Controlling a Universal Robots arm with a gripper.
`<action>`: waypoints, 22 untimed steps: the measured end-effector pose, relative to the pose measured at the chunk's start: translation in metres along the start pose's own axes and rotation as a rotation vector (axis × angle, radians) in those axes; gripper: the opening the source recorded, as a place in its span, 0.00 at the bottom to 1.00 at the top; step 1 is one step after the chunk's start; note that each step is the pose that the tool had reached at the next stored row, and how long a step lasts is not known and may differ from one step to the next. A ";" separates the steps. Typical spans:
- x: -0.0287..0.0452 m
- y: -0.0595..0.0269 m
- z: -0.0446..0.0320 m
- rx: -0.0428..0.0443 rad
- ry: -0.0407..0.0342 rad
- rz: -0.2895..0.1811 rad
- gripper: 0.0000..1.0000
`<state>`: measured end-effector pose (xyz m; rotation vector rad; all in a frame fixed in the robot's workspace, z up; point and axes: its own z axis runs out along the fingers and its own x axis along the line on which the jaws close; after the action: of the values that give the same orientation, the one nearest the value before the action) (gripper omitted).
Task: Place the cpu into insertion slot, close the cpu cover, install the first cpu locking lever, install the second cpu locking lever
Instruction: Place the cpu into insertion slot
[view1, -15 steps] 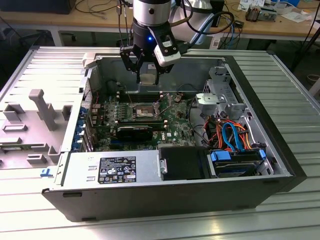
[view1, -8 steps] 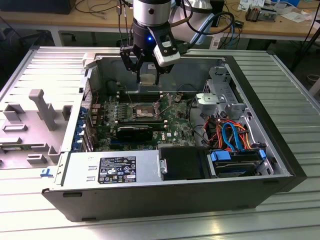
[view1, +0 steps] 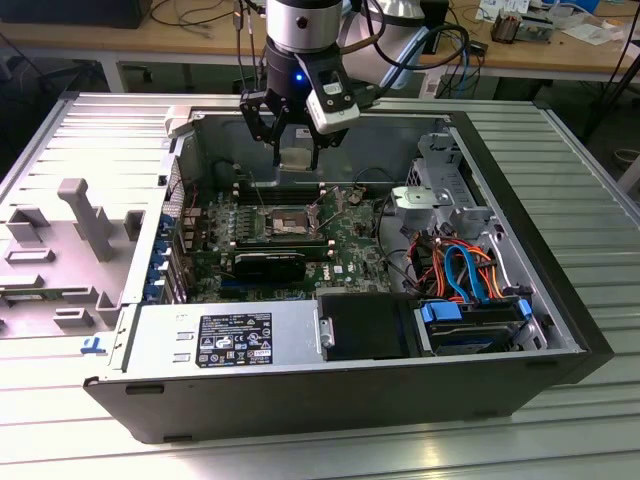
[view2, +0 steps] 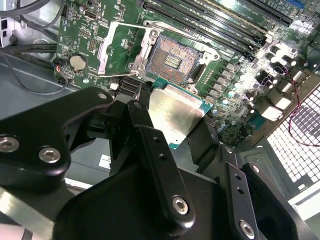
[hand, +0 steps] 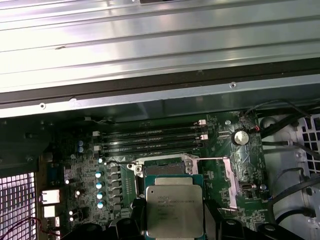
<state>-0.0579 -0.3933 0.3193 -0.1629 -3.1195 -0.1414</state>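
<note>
Topped by a rounded silver-grey arm (view1: 300, 20) segment over a black collar. Lit by a small blue lamp (view1: 297, 78) on the front of the black gripper (view1: 295, 155) body. Flanked by a white-and-grey camera block (view1: 335, 105) bolted to one side. Trailed by black cables (view1: 380, 35) looping off behind the wrist. Built, in the second wrist view, of matte black jointed link bars, with fingers (view2: 157, 165) pinned at each pivot by round silver screws (view2: 49, 155) and socket-head bolts.
</note>
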 end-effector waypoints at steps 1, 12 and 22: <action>0.0000 0.0000 0.0000 0.0000 -0.0002 0.002 0.55; 0.0000 0.0000 0.0000 -0.0001 -0.0007 0.008 0.55; 0.0000 0.0000 0.0000 -0.0003 -0.0016 0.017 0.55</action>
<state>-0.0578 -0.3933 0.3193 -0.1901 -3.1187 -0.1416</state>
